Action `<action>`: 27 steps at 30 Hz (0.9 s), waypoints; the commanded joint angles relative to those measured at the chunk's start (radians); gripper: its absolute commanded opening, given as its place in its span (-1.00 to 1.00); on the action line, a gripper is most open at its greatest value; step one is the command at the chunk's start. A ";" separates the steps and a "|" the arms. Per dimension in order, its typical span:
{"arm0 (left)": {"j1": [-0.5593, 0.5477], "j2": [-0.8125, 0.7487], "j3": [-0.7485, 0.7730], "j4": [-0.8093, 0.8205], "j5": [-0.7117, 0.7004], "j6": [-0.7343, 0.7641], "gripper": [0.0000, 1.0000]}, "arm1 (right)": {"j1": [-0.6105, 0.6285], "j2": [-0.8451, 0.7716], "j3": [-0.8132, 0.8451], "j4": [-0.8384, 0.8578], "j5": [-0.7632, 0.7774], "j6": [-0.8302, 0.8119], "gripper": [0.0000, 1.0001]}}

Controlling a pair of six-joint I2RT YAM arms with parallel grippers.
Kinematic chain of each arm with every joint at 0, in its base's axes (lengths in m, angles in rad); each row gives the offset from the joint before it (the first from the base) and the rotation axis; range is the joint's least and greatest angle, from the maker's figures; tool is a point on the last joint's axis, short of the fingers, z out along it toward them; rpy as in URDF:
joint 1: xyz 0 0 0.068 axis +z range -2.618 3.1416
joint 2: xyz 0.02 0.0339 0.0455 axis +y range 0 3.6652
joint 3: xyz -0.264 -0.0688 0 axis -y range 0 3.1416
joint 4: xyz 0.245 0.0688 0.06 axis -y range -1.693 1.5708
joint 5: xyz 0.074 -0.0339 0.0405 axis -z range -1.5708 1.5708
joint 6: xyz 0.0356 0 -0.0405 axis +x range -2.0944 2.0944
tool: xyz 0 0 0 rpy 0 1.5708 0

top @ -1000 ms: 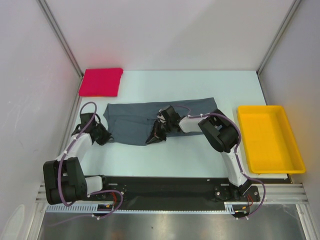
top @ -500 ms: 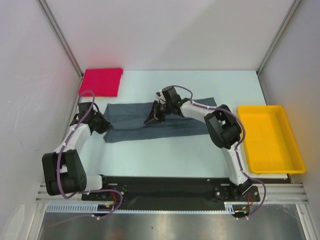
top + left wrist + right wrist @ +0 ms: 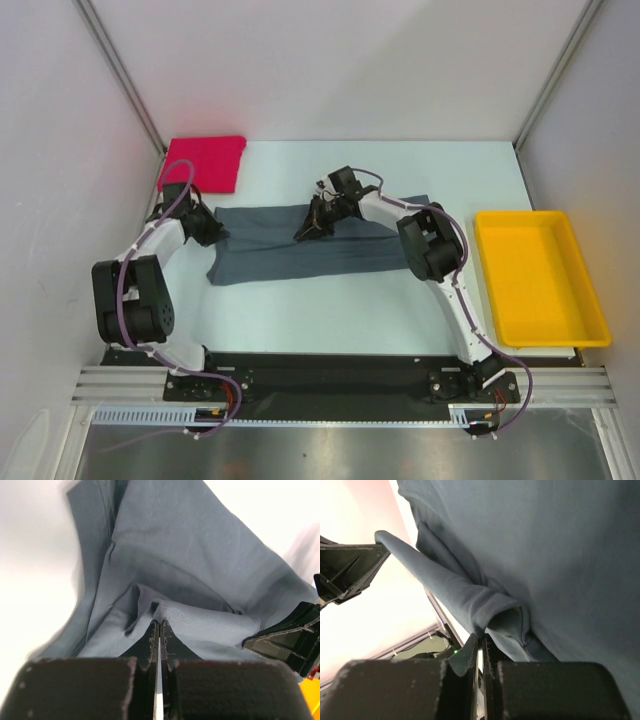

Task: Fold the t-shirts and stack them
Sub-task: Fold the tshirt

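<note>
Grey tee (image 3: 300,258) half-folded, lying centre; red tee (image 3: 203,163) folded flat, far-left corner.

At table (image 3: 330,320) centre, spread t-shirt (image 3: 280,262); behind, far left, folded t-shirt (image 3: 203,163); tray (image 3: 540,275) to right

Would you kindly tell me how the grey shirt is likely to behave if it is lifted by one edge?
Probably floppy: the grey shirt bunches into soft folds where the left fingers pinch it. It would likely sag between grips; the edge at the right fingers rolls and droops. It seems light, since small pinches hold it up.
</note>
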 commanded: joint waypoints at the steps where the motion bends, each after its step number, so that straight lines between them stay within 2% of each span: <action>1: -0.004 0.023 0.057 0.031 0.014 -0.012 -0.99 | -0.011 0.020 0.081 -0.023 -0.050 -0.005 -0.87; 16: -0.033 0.200 0.236 0.058 0.085 0.002 -0.99 | -0.052 0.058 0.142 -0.006 -0.043 0.054 -0.86; 27: -0.041 0.227 0.281 0.034 0.100 0.042 -0.99 | -0.060 0.069 0.151 0.005 -0.064 0.067 -0.85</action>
